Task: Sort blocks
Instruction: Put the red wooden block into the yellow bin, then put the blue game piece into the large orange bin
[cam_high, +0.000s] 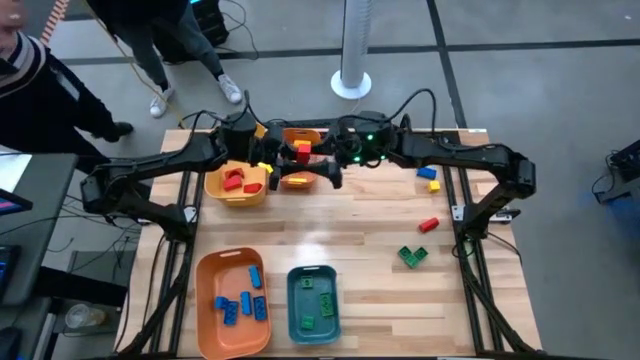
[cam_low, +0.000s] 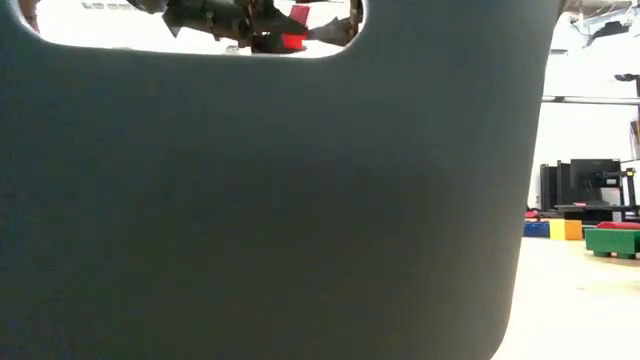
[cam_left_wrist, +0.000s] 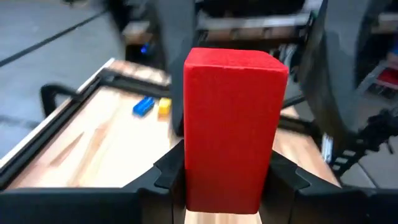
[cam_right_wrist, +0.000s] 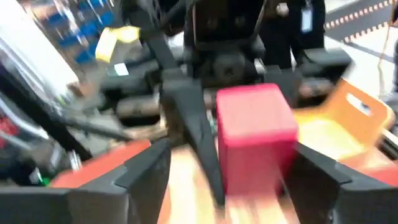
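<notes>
A red block (cam_left_wrist: 233, 124) hangs in the air over the table's far middle, between my two grippers, which face each other. My left gripper (cam_left_wrist: 227, 180) comes from the table's left and is shut on it (cam_high: 302, 150). My right gripper (cam_right_wrist: 230, 174) comes from the right and is open; its fingers (cam_right_wrist: 146, 168) stand on either side of the block (cam_right_wrist: 255, 137) without touching it. Loose blocks lie on the right: blue (cam_high: 426, 173), yellow (cam_high: 434, 186), red (cam_high: 428, 225), green (cam_high: 412, 256). My left gripper pinches the red block between its two fingers, which lie on two opposite side faces near one end (cam_left_wrist: 191, 177). The fingers come about level from the table's left. The block stands up past the fingertips, lifted clear of the table and the bins.
A yellow bin (cam_high: 215, 185) with red blocks sits under my left arm, and an orange bin (cam_high: 300, 132) lies below the grippers. Near the front stand an orange bin (cam_high: 205, 275) with blue blocks and a teal bin (cam_high: 296, 310) with green ones. A dark wall (cam_low: 270, 200) fills the low view.
</notes>
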